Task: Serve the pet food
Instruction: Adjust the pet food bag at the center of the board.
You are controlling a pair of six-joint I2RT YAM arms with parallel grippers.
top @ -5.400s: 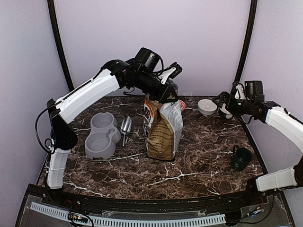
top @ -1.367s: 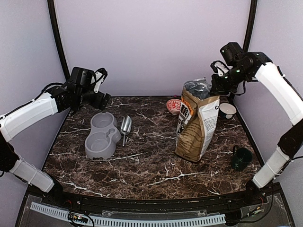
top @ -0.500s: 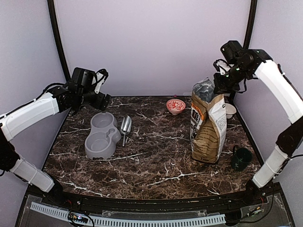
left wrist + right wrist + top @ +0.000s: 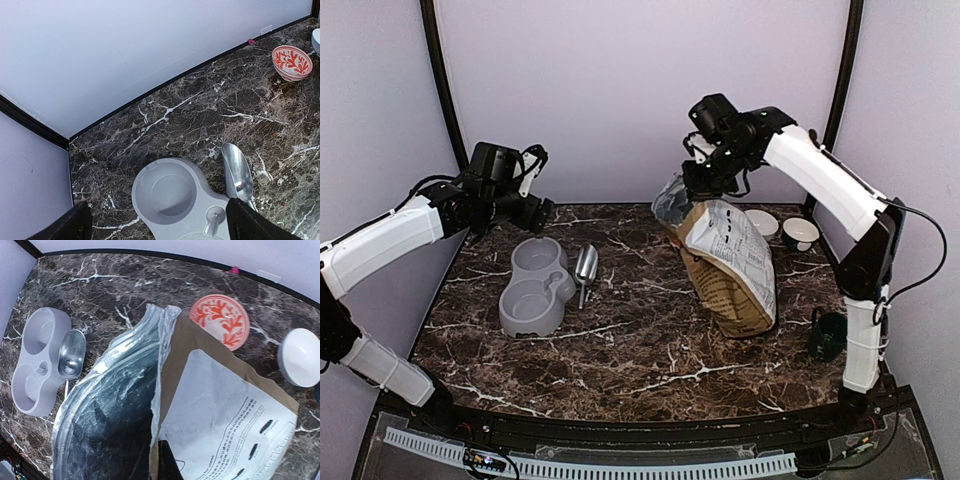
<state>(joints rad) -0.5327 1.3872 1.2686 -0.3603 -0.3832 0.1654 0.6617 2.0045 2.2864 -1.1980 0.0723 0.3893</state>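
The pet food itself is hidden; the bag's mouth shows only a dark, foil-lined inside. The brown printed bag point(image 4: 735, 265) leans steeply left, mouth point(image 4: 672, 200) pointing toward the table's left half. My right gripper point(image 4: 705, 183) is shut on the bag's torn top edge point(image 4: 161, 405), with one dark finger point(image 4: 169, 465) against the outer paper. The grey double bowl point(image 4: 533, 290) lies at the left with a metal scoop point(image 4: 585, 265) beside it. Above the bowl's far end, my left gripper point(image 4: 535, 210) hangs open and holds nothing; the bowl point(image 4: 170, 195) shows between its fingertips point(image 4: 252, 226).
A red-patterned bowl point(image 4: 220, 320) sits behind the bag near the back wall. Two white bowls point(image 4: 760, 222) point(image 4: 800, 232) stand at the back right. A dark green mug point(image 4: 830, 335) is at the right edge, close to the bag's base.
The right gripper first carried the upright bag to the right, then swung its top left so the bag now leans steeply. The left arm, earlier at the bag's top, stays back over the bowl.
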